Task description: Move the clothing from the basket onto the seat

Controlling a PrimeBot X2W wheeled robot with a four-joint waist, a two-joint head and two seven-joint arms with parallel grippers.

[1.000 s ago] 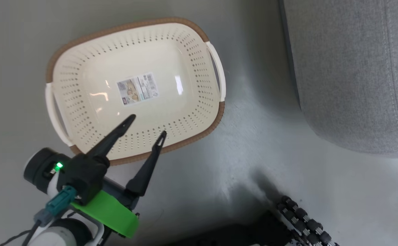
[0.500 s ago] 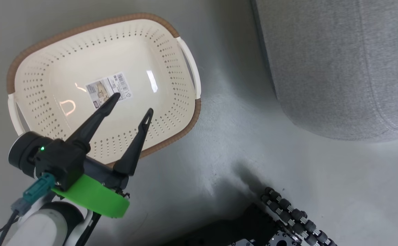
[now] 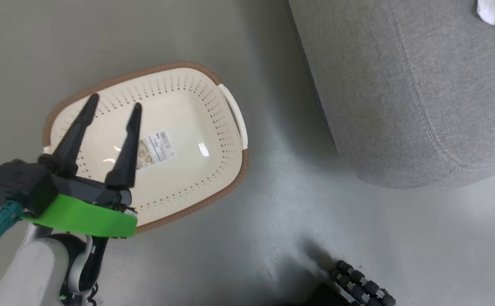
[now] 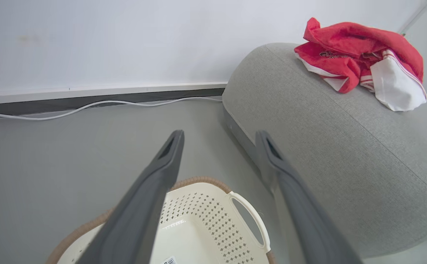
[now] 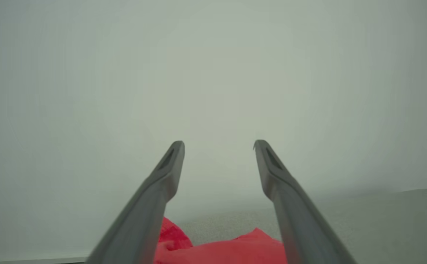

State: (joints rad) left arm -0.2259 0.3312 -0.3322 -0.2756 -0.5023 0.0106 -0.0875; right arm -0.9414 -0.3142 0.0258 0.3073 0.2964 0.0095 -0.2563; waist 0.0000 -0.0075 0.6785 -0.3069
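over the diagonally lying basket (image 3: 226,144) on the floor (image 3: 273,233), the left arm (image 3: 30,263) points forward, jaws wide and empty. right jaws, equally parted, hover empty above the clothing (image 4: 345,47) heaped on the seat (image 4: 327,154).

Basket (image 3: 196,123) sits on floor (image 3: 273,221), left of seat (image 3: 400,85), near it but apart, with a strip of floor between. Label (image 3: 156,148) lies inside basket, on its bottom. Left gripper (image 3: 115,102) hangs over basket's left part. Clothing (image 4: 356,58) lies heaped on top of seat, well away from basket. Right gripper (image 5: 219,143) is over seat, with the heap low between its fingers. Cable (image 4: 88,106) runs along foot of wall (image 4: 125,36), behind basket and seat.
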